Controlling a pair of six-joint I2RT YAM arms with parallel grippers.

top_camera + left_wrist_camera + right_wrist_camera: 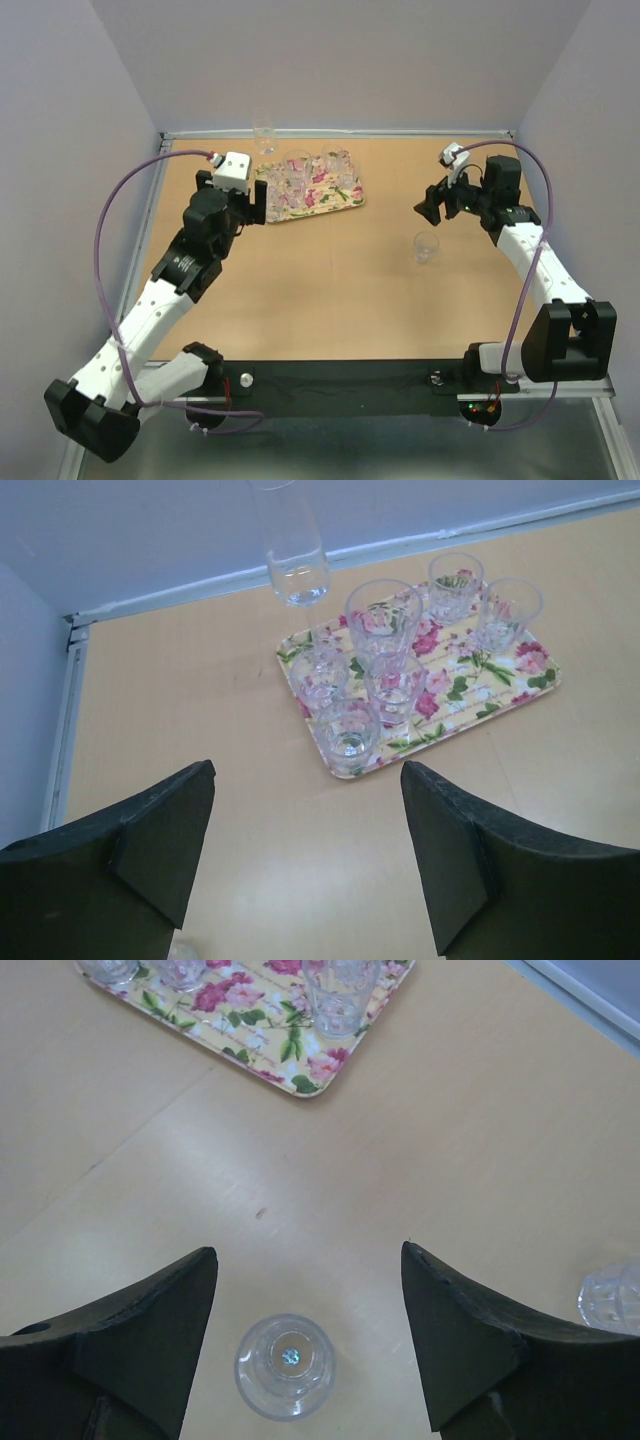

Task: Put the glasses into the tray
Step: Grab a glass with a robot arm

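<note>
The flowered tray (pixel 335 200) lies at the back left of the table and holds several clear glasses (pixel 297 160); it also shows in the left wrist view (pixel 520 685) with the glasses (pixel 383 620). A tall glass (pixel 264 135) (pixel 290 560) stands by the back wall beyond the tray. One small glass (pixel 427 246) stands alone on the right. My right gripper (pixel 430 207) is open and empty above it; in the right wrist view this glass (pixel 285 1365) sits low between the open fingers (pixel 308 1260). My left gripper (pixel 245 212) is open and empty just left of the tray (pixel 308 780).
Another clear glass (pixel 612 1298) shows at the right edge of the right wrist view. A metal rail (pixel 340 132) runs along the back edge under the grey walls. Purple cables loop off both arms.
</note>
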